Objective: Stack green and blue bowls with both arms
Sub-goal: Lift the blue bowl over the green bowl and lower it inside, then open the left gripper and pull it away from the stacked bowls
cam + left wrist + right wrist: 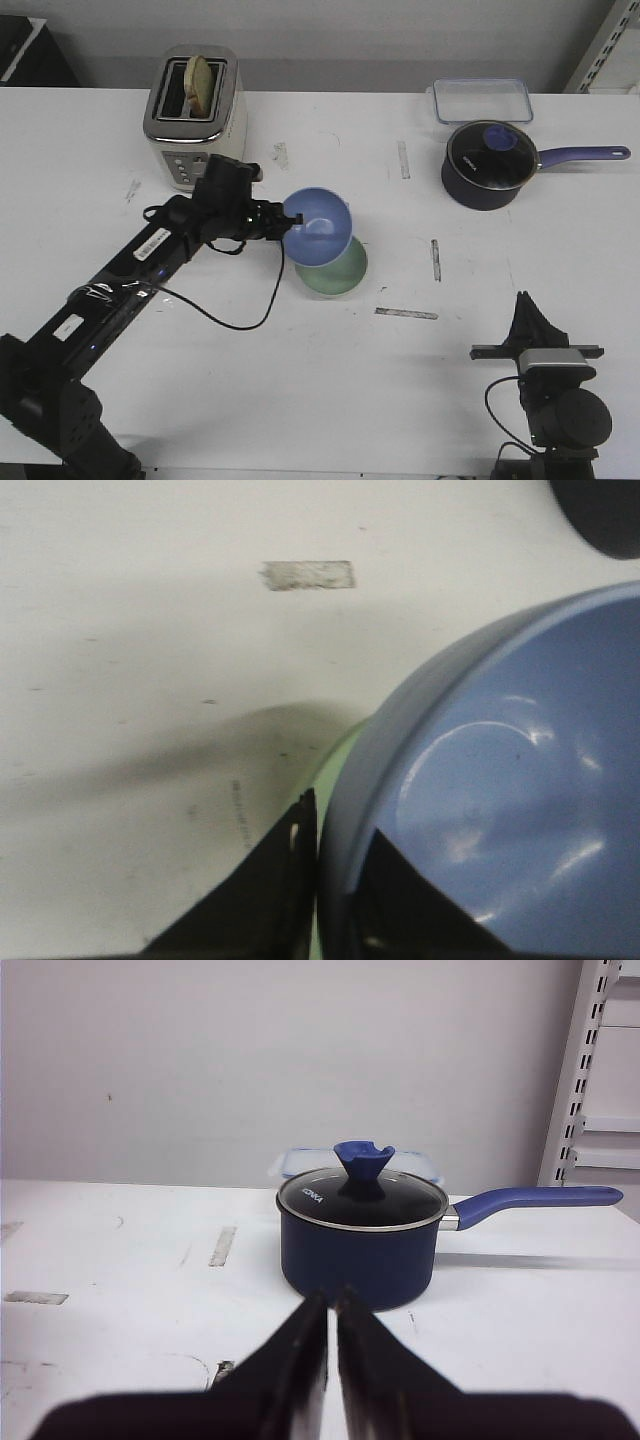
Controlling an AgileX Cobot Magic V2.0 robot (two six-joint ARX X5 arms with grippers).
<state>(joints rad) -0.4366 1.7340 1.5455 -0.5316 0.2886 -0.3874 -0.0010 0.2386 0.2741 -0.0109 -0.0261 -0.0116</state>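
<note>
A silver toaster (194, 118) with a slice of bread (199, 84) in its slot stands at the far left of the white table (330, 400). At far right, a navy saucepan (488, 164) with a glass lid (488, 152) sits just near of a clear plastic container (482, 99).

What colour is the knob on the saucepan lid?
Blue, matching the handle; the knob on the saucepan shows best in the right wrist view.

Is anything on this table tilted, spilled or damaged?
Only the blue bowl: it is tilted, pinched at its rim by the left gripper above the green bowl. Nothing looks spilled or broken.
</note>
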